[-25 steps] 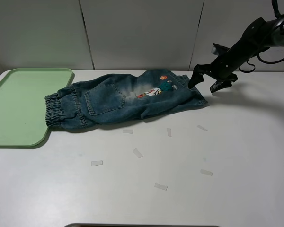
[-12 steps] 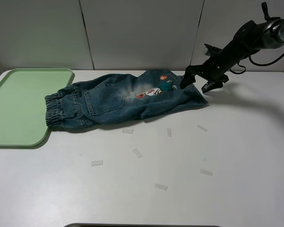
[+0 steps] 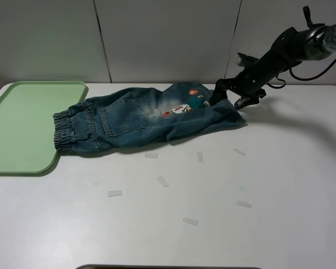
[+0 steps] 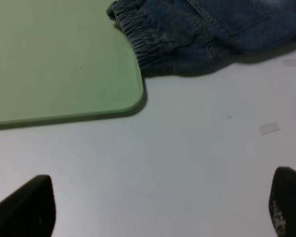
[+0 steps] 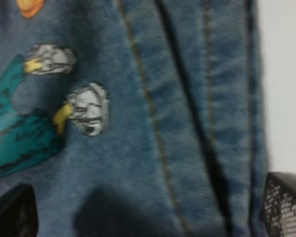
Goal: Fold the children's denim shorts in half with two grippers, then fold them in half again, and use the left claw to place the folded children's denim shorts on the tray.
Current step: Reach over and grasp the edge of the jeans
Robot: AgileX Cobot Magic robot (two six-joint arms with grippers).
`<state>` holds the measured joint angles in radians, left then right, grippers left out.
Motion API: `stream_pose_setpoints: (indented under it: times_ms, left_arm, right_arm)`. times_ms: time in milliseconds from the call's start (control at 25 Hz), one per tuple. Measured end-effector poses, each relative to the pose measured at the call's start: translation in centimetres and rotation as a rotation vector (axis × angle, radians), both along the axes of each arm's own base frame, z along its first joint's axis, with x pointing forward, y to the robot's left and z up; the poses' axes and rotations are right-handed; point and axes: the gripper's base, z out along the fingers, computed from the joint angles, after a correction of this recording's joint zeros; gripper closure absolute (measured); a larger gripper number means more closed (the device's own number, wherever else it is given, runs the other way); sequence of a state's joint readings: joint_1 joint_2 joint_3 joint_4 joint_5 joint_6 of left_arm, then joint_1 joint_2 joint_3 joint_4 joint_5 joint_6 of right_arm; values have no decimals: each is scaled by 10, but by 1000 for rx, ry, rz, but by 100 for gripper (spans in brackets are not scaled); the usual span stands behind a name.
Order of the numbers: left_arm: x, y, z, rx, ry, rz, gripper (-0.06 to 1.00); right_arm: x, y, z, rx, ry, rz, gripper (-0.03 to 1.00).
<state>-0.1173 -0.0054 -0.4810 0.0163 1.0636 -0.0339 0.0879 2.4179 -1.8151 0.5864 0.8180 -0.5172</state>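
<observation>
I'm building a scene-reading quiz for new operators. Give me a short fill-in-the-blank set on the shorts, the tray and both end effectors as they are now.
1. The children's denim shorts lie with their elastic waistband at the edge of the tray, which is pale ____.
2. The right end effector is over the shorts' leg end, its jaws ____.
3. The left end effector is above the bare table near the tray's corner and holds ____.

Missing words: green; open; nothing.
</observation>
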Motion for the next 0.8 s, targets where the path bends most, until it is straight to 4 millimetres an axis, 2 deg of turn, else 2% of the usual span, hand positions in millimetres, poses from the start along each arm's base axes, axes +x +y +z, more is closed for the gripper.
stream_pose_setpoints:
  times_ms: [200,280,480,560,640,800]
  left_arm:
    - [0,0,0,0,0,0,9]
    - [0,0,0,0,0,0,9]
    - [0,0,0,0,0,0,9]
    - [0,0,0,0,0,0,9]
    - [0,0,0,0,0,0,9]
    - [0,0,0,0,0,0,9]
  right_arm:
    - [-4,18,-1,3,10,42,29]
    - [-6,23,-3,4,21,57,38]
    - [-3,15,-8,-59,-8,64,78]
    - [-4,15,-9,-63,7,65,89]
    - [-8,18,-11,-80,44,79,95]
    - [-14,16,-10,-157,102,86,95]
